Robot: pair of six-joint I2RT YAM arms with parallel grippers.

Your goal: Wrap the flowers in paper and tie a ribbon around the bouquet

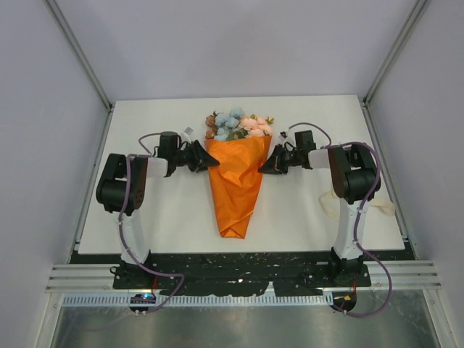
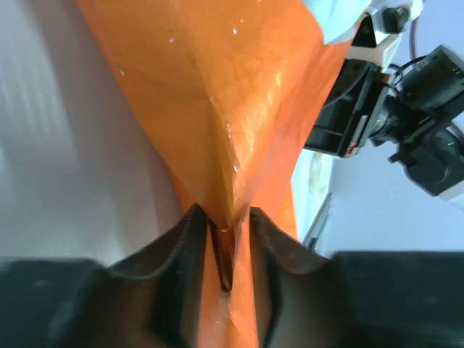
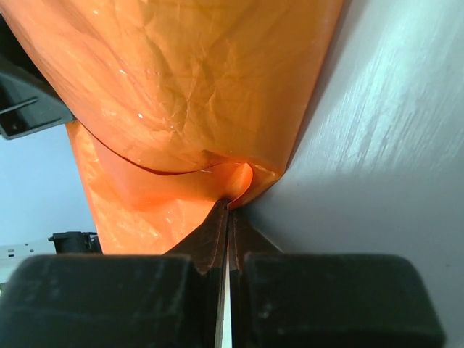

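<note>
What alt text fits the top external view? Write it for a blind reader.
Flowers wrapped in an orange paper cone lie on a white table, blooms pointing away from the arm bases. The right gripper pinches the cone's edge and the left gripper is open at the other side; a cream ribbon lies by the right arm.

No readable text, label, brand, number or sign in any view (small markings too blurred)
</note>
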